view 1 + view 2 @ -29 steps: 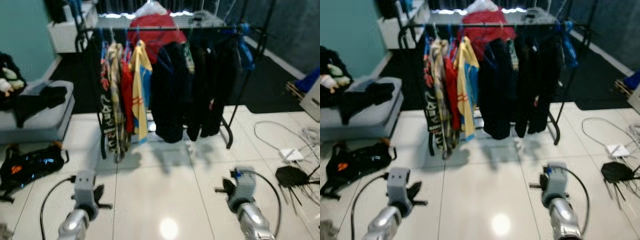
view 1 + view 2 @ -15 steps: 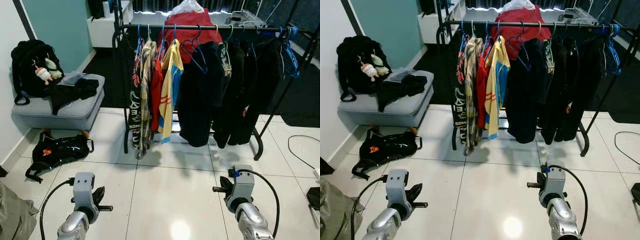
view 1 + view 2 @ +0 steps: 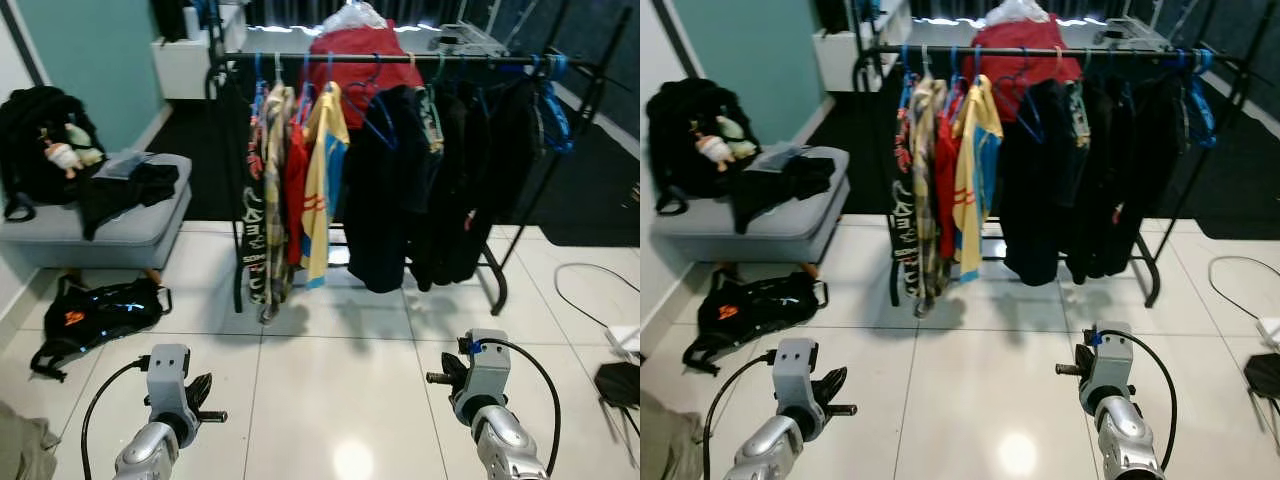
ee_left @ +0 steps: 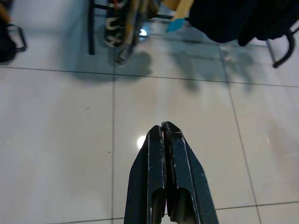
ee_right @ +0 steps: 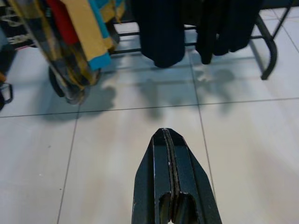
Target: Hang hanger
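The camera swung, not the things: from a second ago it panned left, bringing the grey bench (image 3: 120, 225) and black backpack (image 3: 35, 140) into view, then drifted back right, so the clothes rack (image 3: 400, 60) sat further left.

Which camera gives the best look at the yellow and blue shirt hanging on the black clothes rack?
The right eye view: the yellow and blue shirt hangs in full on the black clothes rack. The left eye view shows the same, slightly blurrier. The right wrist view catches its lower hem; the left wrist view just a corner.
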{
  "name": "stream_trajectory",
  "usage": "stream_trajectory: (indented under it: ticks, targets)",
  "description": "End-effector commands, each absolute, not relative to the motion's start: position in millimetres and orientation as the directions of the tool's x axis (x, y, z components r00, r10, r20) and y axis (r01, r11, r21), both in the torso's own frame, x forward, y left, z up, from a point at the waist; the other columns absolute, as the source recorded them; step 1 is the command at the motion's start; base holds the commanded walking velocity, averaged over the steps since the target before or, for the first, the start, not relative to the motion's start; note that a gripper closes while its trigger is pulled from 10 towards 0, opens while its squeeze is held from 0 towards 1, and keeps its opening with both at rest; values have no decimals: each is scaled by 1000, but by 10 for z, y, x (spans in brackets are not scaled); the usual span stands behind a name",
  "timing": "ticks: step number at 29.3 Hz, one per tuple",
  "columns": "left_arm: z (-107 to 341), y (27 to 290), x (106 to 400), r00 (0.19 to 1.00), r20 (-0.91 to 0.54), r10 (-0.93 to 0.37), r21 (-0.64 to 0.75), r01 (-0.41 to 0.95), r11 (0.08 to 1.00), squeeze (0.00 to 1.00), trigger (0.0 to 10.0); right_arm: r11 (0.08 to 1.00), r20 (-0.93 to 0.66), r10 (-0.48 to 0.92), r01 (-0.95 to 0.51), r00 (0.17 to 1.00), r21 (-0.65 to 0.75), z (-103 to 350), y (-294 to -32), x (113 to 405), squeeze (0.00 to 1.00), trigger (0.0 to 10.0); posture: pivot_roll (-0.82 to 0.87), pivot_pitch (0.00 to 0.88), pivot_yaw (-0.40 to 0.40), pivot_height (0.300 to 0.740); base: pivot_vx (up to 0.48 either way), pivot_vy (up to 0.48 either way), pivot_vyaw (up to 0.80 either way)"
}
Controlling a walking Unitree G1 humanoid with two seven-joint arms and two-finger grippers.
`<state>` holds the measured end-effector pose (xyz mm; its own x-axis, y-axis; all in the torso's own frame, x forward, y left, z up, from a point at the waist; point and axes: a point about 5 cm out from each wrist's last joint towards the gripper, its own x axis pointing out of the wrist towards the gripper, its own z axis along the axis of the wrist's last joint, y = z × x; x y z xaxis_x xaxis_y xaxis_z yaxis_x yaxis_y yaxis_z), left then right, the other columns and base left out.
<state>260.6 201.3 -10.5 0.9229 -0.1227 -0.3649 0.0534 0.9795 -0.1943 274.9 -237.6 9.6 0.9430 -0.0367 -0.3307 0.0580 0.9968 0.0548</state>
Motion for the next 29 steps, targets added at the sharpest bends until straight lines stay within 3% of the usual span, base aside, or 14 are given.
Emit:
stream_trajectory:
  ticks: [1, 7, 14, 29]
  targets:
    - [-127, 2086, 2577, 916, -385, -110, -200, 34, 979, 0, 10000, 994, -354, -45, 75, 934, 73, 57, -2375, 2730, 0, 10000, -31, 89, -22, 740, 326, 0, 0]
    - [-121, 2086, 2582, 916, -384, -114, -205, 36, 978, 0, 10000, 994, -361, -48, 81, 931, 75, 46, -2381, 2727, 0, 10000, -30, 83, -19, 740, 336, 0, 0]
    - [-121, 2086, 2582, 916, -384, -116, -214, 34, 976, 0, 10000, 993, -378, -52, 88, 924, 77, 19, -2395, 2713, 0, 10000, -30, 77, -17, 740, 340, 0, -680]
    - [-123, 2093, 2573, 917, -383, -114, -219, 29, 975, 0, 10000, 995, -364, -48, 79, 930, 69, 33, -2385, 2722, 0, 10000, -29, 81, -19, 740, 366, 0, 0]
